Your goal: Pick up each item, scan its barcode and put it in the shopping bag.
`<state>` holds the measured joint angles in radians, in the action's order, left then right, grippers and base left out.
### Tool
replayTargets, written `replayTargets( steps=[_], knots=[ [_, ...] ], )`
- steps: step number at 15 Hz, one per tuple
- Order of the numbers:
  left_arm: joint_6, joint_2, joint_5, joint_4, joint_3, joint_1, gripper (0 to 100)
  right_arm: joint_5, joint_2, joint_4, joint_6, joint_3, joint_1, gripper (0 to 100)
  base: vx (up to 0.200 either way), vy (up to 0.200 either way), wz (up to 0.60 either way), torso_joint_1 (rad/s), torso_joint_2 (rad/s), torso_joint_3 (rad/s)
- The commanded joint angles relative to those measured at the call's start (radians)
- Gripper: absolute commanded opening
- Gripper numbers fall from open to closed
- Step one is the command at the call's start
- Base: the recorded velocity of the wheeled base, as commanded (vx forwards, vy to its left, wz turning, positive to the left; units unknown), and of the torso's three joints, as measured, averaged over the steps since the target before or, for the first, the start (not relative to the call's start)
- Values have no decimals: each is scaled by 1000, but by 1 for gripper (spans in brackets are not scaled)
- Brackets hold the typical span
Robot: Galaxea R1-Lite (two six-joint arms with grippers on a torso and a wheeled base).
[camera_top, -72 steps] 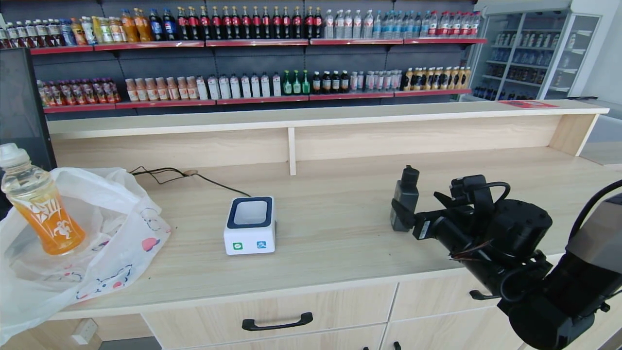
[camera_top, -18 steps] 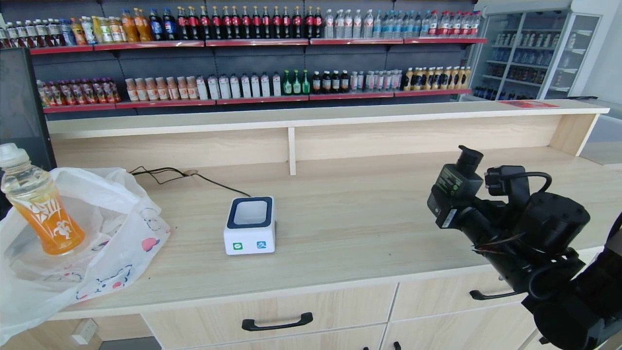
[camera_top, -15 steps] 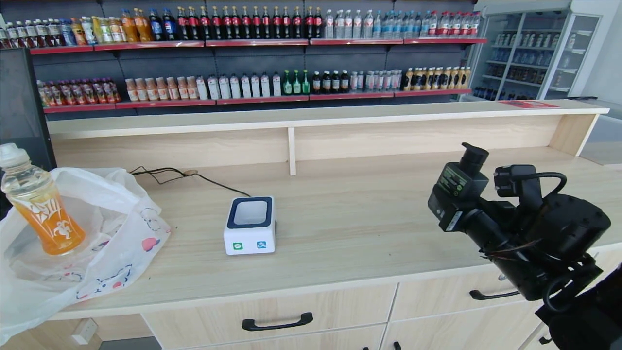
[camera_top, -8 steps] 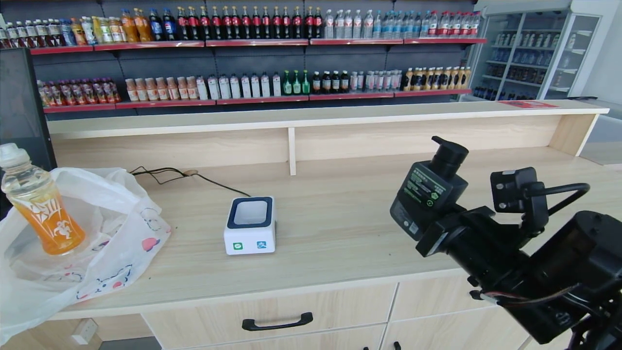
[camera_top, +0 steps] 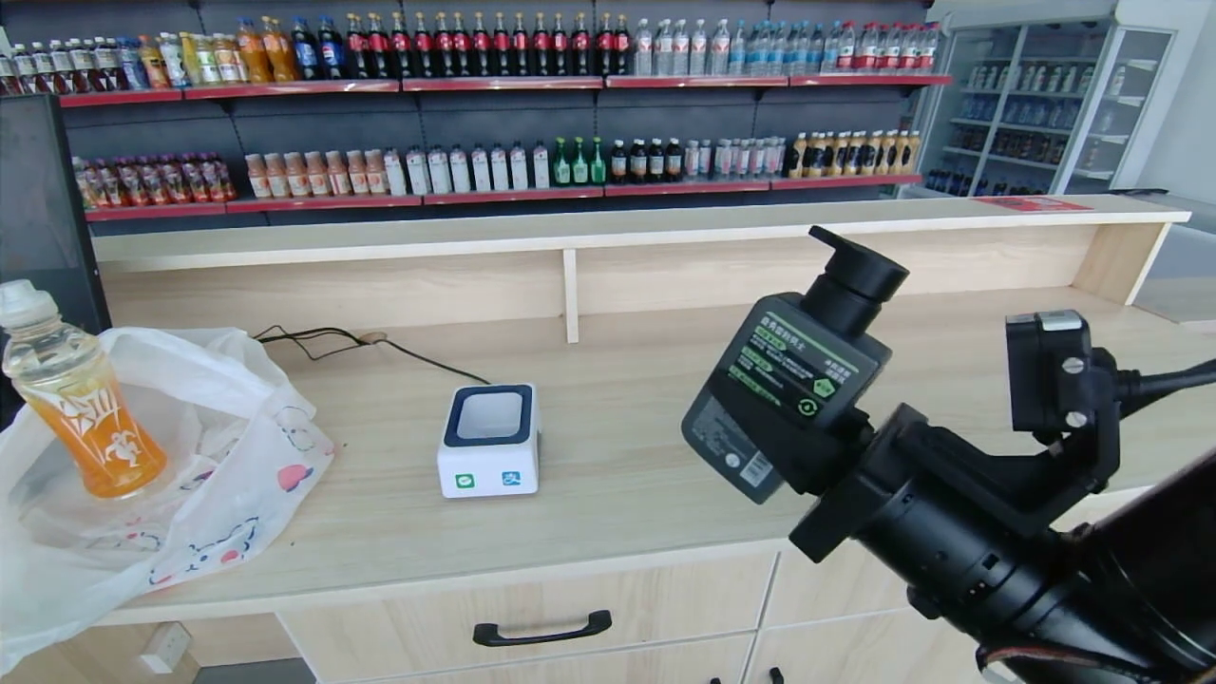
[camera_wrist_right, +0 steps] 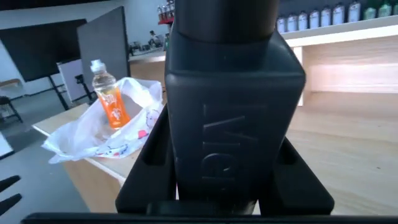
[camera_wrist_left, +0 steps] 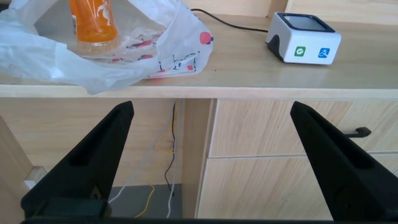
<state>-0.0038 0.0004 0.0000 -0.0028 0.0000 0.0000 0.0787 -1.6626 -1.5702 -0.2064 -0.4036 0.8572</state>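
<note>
dark pump bottle [camera_top: 793, 380] is clamped, tilted, in r gripper [camera_top: 831, 461] above counter [camera_top: 646, 418], to the right of scanner [camera_top: 489, 439]; orange drink [camera_top: 71, 399] is stood in shopping bag [camera_top: 237, 418]; l gripper [camera_wrist_left: 211, 109] is spread wide.

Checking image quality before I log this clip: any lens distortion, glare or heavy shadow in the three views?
Head view: wide-lens bowing, the red shelves curve; pale glare atop the scanner. Left wrist view: left gripper dark against bright drawers. Right wrist view: black bottle shaded on its near face.
</note>
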Motion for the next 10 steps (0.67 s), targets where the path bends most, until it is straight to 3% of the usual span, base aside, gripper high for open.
replayTargets(
  steps=[1,2,5,6,8,10],
  knots=[
    [-1,0,0,0,0,0,100,-68,0,-1,-15,-20,22,0,0,0,0,0,0,0],
    [-1,0,0,0,0,0,100,-123,-8,-1,-16,-14,20,0,0,0,0,0,0,0],
    [-1,0,0,0,0,0,100,-151,-6,-1,-96,-21,49,0,0,0,0,0,0,0],
    [1,0,0,0,0,0,100,-163,10,-1,-162,-27,102,0,0,0,0,0,0,0],
    [-1,0,0,0,0,0,100,-240,14,-1,-185,-49,120,0,0,0,0,0,0,0],
    [-1,0,0,0,0,0,100,-249,4,-1,-186,-84,120,0,0,0,0,0,0,0]
  ],
)
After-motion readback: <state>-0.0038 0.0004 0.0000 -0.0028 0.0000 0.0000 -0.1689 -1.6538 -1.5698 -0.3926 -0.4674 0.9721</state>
